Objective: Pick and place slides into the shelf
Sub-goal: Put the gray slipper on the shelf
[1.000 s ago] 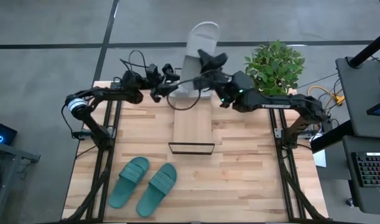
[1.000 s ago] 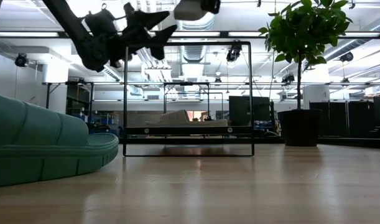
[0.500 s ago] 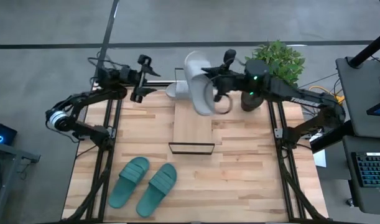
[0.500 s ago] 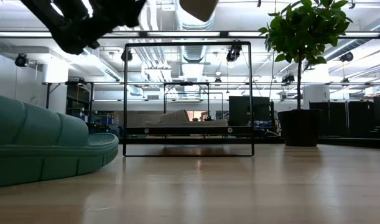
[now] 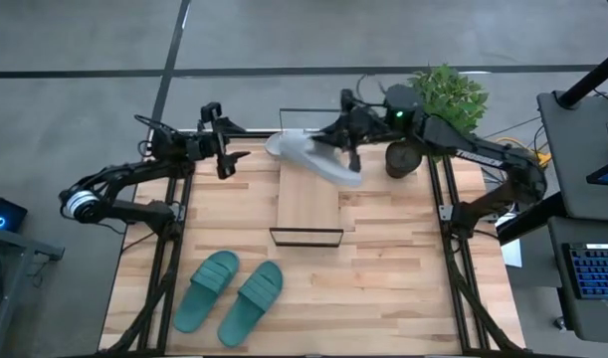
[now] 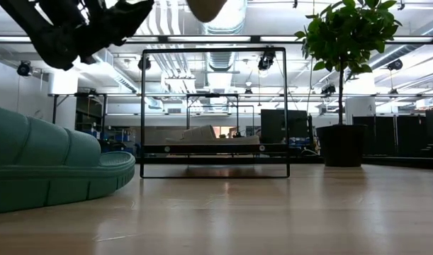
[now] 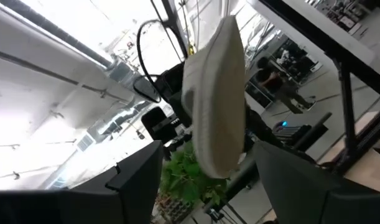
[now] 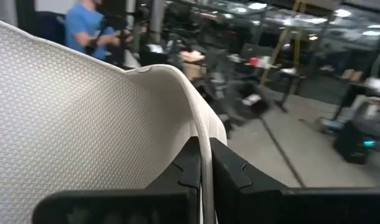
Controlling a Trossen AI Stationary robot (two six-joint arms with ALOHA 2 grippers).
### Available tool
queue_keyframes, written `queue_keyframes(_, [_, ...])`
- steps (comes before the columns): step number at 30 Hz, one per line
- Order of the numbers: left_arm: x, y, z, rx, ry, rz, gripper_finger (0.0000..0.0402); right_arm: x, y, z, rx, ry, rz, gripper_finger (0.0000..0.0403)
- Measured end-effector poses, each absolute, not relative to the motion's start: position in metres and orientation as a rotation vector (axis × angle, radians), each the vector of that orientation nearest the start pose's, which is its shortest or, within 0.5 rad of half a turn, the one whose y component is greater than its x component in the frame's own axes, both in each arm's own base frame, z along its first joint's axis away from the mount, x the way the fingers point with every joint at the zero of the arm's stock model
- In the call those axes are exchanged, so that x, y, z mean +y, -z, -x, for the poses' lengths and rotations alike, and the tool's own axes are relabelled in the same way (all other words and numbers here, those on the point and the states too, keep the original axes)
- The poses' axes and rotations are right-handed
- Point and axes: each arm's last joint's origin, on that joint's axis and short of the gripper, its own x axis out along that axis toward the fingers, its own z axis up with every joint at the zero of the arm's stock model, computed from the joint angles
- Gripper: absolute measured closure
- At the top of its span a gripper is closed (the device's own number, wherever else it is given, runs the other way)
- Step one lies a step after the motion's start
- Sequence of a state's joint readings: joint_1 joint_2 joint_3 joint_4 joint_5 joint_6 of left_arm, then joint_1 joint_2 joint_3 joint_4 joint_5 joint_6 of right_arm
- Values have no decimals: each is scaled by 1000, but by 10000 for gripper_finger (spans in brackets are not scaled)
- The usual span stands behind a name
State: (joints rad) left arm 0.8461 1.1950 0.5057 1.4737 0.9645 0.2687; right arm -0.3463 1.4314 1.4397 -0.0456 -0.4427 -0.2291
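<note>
At the near edge of the wooden surface [image 5: 383, 288], left of centre, the teal-green pair of slides [image 5: 230, 292] lies side by side, soles down, toes angled toward the far right. In the low view one of them fills the left foreground.

Farther back, at the middle of the surface, stands the shelf [image 5: 307, 199], its light plank top bare, with its black wire frame showing as an upright rectangle in the low view.

Above the far end of the shelf, the right gripper [image 5: 335, 149] pinches one pale grey slide [image 5: 313, 157] by its edge, holding it tilted in the air, clear of the plank. In the right wrist view, its fingers [image 8: 190, 171] are closed on the slide's thin edge.

To the left, near the far-left corner, the left gripper [image 5: 222, 151] hovers with its fingers spread, holding nothing, well apart from the slide.

A potted plant [image 5: 438, 99] stands at the far right corner.
</note>
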Motion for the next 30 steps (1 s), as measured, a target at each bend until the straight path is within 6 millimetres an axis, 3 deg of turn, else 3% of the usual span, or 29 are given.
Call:
queue_keyframes(7, [147,-300,-167,-503,69,-833,160,-101,-415,-329,-9,-167,215,394])
queue_keyframes(15, [162,-307,-182,-483,141,-649,160,-98,-425,-330,-87,-242,288,394])
queue_keyframes(20, [177,-314,-200,-430,300,-544,160,-98,-424,-330,-84,-242,291,394])
queue_keyframes(30, [186,-324,-231,-448,396,-539,160,-98,-421,-330,-72,-248,280,394])
